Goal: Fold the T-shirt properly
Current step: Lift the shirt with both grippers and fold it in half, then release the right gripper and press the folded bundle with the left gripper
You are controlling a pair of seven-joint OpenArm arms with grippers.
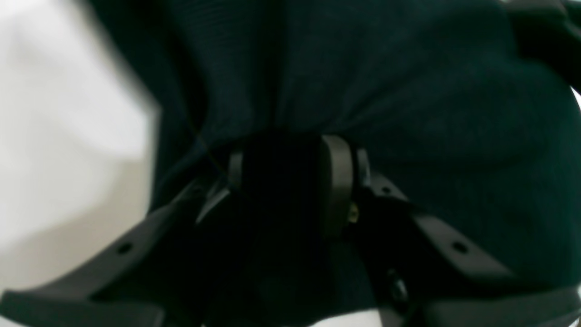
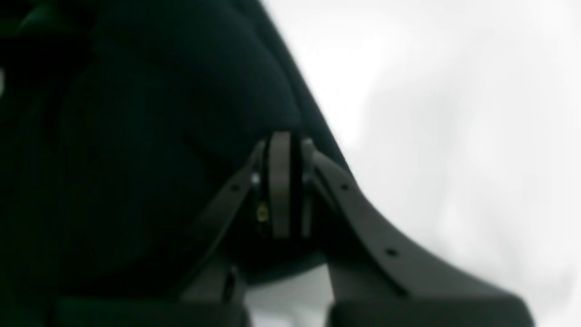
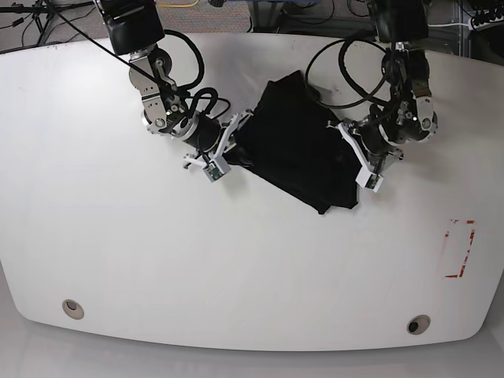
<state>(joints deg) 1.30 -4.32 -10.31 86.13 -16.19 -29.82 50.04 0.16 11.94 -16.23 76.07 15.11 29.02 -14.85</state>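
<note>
The T-shirt (image 3: 303, 146) lies upper centre of the base view on the white table (image 3: 236, 260), a compact dark shape set on a diagonal from upper left to lower right. Sleeves and collar cannot be made out. Its outline is irregular, with a loose corner hanging toward lower right. It appears already doubled into a smaller bundle, but not into a neat rectangle.

The right gripper (image 2: 283, 150) sits at the shirt's left edge in the base view. In the right wrist view its fingers stand pressed together with only a thin sliver between them, at the cloth's border; black fabric fills the left half of that frame and bare table the right. It appears to be pinching a thin edge of the shirt.

The left gripper (image 1: 290, 154) sits at the shirt's right edge in the base view. In the left wrist view its fingers stand narrowly apart with a thick wad of black fabric packed between them. It grips a bunched fold.

Judgement: the task is partway. Some folding appears done, and both arms hold opposite edges. A further fold or a squaring of edges seems to remain, then release with the shirt lying flat. The bundle is not yet tidy.

A red outline (image 3: 459, 250) at right stands well apart from the shirt.
</note>
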